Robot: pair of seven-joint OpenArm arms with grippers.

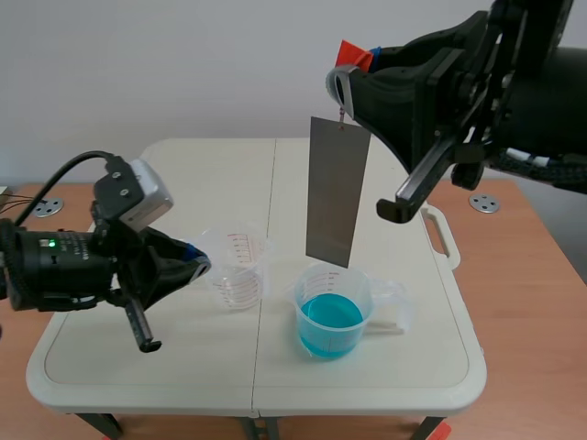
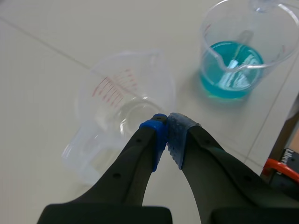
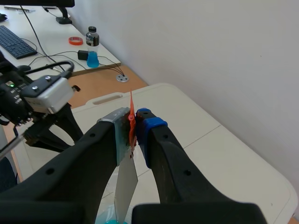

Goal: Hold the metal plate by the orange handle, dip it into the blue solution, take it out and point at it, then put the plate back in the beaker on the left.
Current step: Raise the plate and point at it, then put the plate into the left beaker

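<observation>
Scene cam: between the arms, mid-range, facing across the tabletop [image 1: 413,367] to the wall [image 1: 183,64]. Left wrist: close, looking down past its fingers [image 2: 156,140] at empty beaker [image 2: 124,100] and blue beaker [image 2: 231,60]; scene shows both too. Right wrist: high, roughly level over the table to the wall, metal plate [image 3: 125,186] hanging below, left arm [image 3: 42,95] at left.

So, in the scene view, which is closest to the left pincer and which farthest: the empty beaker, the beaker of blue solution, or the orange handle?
From the left pincer:
1. Empty beaker, right beside its tips.
2. Beaker of blue solution, further to the right.
3. Orange handle, raised high at the right.
</observation>
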